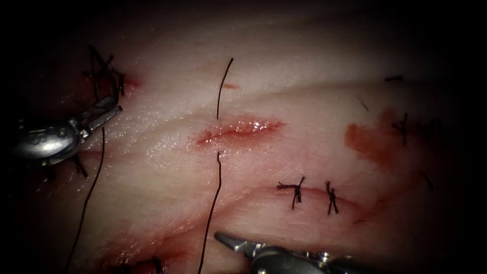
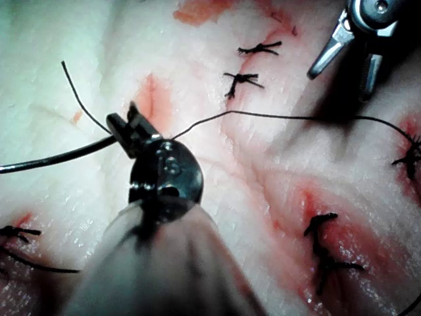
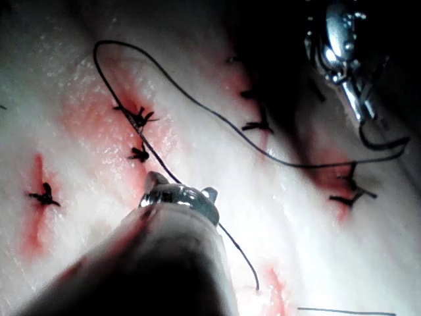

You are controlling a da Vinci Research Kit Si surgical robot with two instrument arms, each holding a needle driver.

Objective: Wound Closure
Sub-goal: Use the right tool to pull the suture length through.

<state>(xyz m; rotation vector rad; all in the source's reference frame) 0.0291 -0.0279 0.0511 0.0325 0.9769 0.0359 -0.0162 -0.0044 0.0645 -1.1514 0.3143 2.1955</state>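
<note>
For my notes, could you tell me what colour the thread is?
The thread is black, clearest against the pale tissue in the endoscope view.

- Endoscope view: light pools at centre, falls to black at all edges, heavy vignette.
- Wet glare on the open red cut (image 1: pixel 238 129) in the pale pink pork tissue (image 1: pixel 314 116).
- Left steel end effector (image 1: pixel 104 115) dim, half in shadow.
- Wrist views: near shafts blurred.

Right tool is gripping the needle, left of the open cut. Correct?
No. The left tool grips the needle, left of the cut; the left wrist view shows it shut on the needle. The right tool holds nothing.
</note>
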